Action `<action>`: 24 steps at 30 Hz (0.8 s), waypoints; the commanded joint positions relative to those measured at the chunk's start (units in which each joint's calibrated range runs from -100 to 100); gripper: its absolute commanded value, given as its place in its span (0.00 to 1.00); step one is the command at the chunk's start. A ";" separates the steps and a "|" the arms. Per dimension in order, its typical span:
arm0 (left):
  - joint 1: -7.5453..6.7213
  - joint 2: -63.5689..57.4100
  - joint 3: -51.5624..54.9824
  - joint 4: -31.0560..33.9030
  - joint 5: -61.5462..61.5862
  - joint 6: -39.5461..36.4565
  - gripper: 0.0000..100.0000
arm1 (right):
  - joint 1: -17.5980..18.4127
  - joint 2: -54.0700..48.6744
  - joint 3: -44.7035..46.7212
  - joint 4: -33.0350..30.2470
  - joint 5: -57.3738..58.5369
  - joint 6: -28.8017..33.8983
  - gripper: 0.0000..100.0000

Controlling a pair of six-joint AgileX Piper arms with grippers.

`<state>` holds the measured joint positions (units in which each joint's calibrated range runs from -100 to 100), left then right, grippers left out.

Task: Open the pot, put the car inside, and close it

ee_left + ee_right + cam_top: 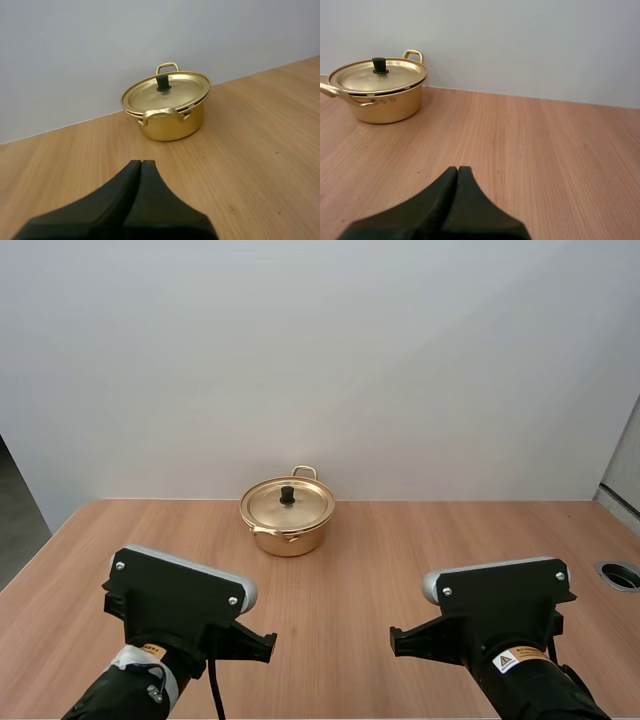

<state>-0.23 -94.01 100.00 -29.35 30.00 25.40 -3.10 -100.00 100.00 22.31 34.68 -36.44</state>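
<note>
Looking down from the high view, a gold pot (288, 538) stands at the far middle of the wooden bench (450, 540), near the white wall and well ahead of both arms. Its lid (303, 506) sits on it with the black knob (287, 495) upright at the centre, so the inside is hidden. One loop handle points to the wall, the other toward the arms. The left arm (175, 600) and the right arm (500, 605) hang side by side over the near edge, apart from each other and from the pot. A round opening (621, 575) is set in the bench at its right edge.

From the left wrist view, the left gripper (141, 164) is clenched on nothing, its fingers lying together as one dark wedge above bare wood. The pot stands beyond it by the wall, lid on, a handle turned toward the gripper.

From the right wrist view, the right gripper (457, 170) is likewise clenched and empty over bare bench. The pot stands farther off against the wall, covered by its lid, well apart from the fingertips.
</note>
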 commanded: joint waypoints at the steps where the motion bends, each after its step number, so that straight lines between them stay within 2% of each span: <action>1: 0.05 -0.01 0.00 0.87 -0.72 0.01 0.00 | 0.05 0.00 0.00 -0.12 -0.03 -0.01 0.00; 4: 0.05 -0.01 0.00 0.99 0.18 0.01 0.00 | 0.05 0.00 0.00 -0.01 -0.03 -0.01 0.00; 6: 0.05 -0.01 0.00 3.25 2.18 -0.35 0.00 | 0.05 0.00 0.00 0.09 -0.18 -0.01 0.00; 10: 0.05 -0.01 0.00 0.33 0.97 -0.71 0.00 | 0.05 0.00 0.00 0.09 -0.18 -0.01 0.00; 12: 0.05 -0.01 0.00 -1.90 -1.26 -4.10 0.00 | 0.05 0.00 0.00 0.09 -0.18 -0.01 0.00; 14: 0.05 -0.01 0.00 -1.36 -2.64 -8.98 0.00 | 0.05 0.00 0.00 0.09 -0.18 -0.01 0.00; 20: 0.05 -0.01 0.00 3.66 3.55 -23.70 0.00 | 0.05 0.00 0.00 0.09 -0.18 -0.01 0.00; 24: 0.05 -2.14 0.00 3.80 1.43 -22.88 0.00 | 0.05 0.00 0.00 0.09 -0.18 -0.01 0.00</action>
<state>-0.23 -95.18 100.00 -25.67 33.64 7.29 -3.10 -100.00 100.00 22.30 34.49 -36.44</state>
